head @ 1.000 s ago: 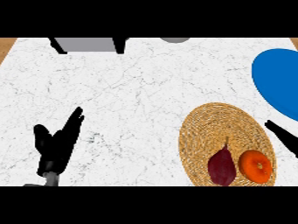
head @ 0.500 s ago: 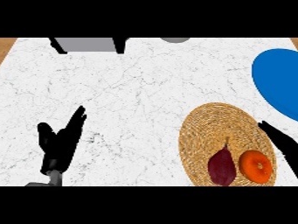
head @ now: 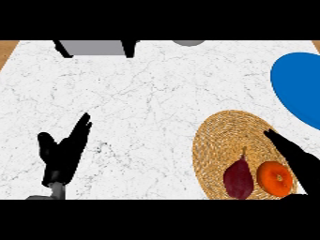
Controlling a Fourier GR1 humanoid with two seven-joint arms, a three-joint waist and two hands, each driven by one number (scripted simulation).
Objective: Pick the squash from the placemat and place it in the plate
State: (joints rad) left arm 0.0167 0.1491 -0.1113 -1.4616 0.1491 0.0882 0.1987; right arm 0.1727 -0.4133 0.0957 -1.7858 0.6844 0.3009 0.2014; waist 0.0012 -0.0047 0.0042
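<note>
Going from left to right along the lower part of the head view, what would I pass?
Left hand → dark purple squash → orange round fruit → right hand; the two foods lie on a round woven placemat.

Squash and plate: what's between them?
Head view: the right hand lies over the woven placemat between the orange squash and the blue plate.

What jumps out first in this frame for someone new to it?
Probably the big blue plate at the right edge of the white marble counter. Next, the round woven placemat at lower right, carrying an orange squash beside a dark purple vegetable. The right hand lies open over the placemat's right side; the left hand rests open at lower left.
</note>
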